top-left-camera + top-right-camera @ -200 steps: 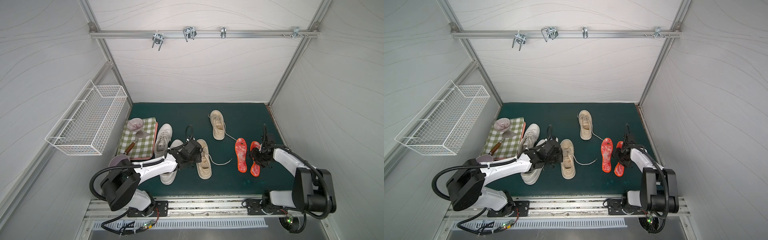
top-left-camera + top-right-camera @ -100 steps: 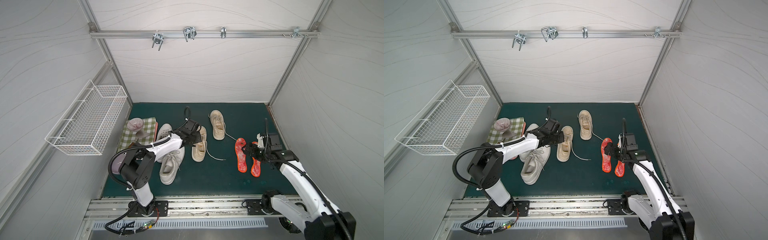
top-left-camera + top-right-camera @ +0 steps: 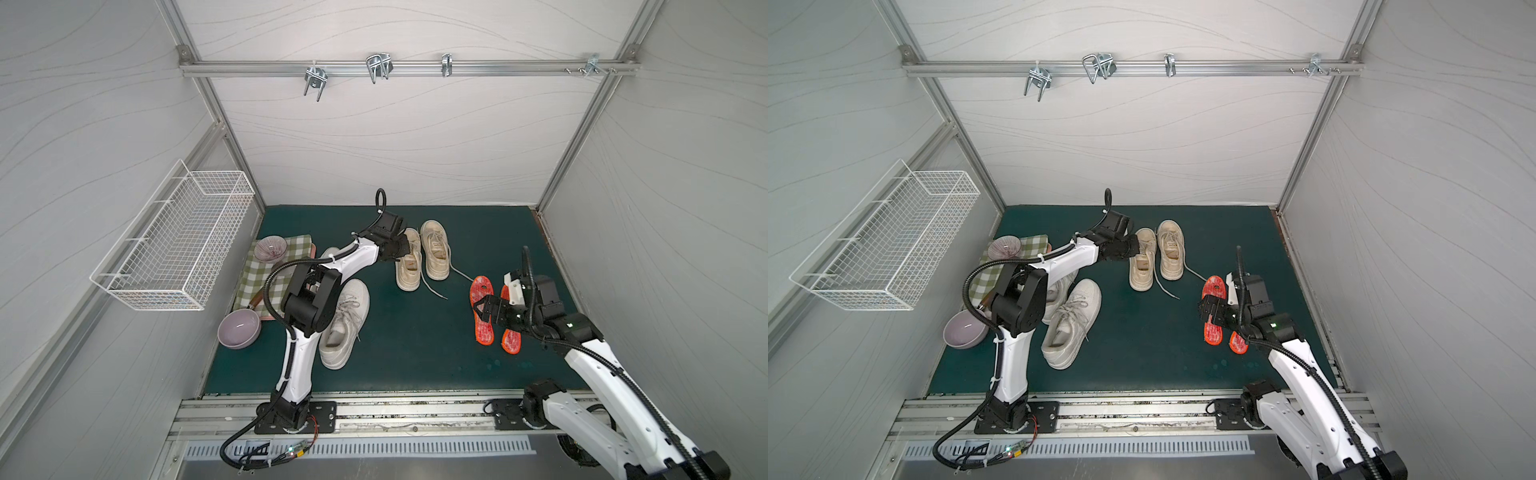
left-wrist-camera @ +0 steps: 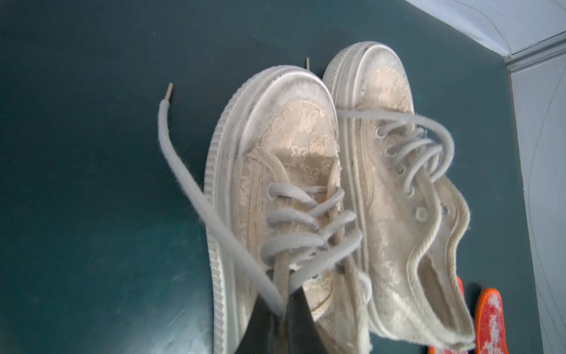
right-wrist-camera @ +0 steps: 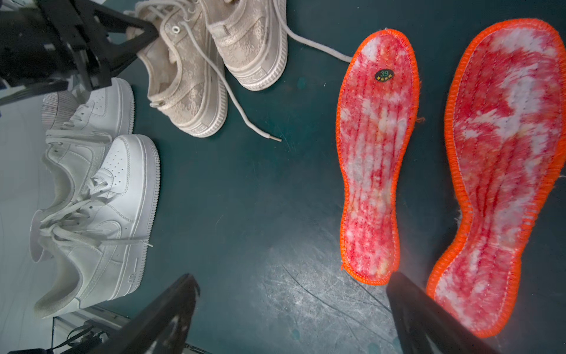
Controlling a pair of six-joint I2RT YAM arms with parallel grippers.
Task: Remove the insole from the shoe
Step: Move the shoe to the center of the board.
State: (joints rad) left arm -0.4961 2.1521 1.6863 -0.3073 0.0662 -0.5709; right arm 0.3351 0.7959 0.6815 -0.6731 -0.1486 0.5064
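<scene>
Orange insole [image 5: 376, 159] lay flat on green mat [image 3: 415, 332], out of shoe; second insole [image 5: 502, 171] just beside it. Right gripper [image 5: 291, 282] hovered above both, jaws wide apart, empty. Left gripper [image 4: 283, 306] jaws together, pinching beige shoe [image 4: 288, 171] at laces. Removal looked done; letting go of shoe probably left.

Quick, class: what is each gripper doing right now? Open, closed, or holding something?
Left gripper: closed, pinching the beige shoe at its laces.
Right gripper: open, holding nothing, over the orange insoles.
</scene>
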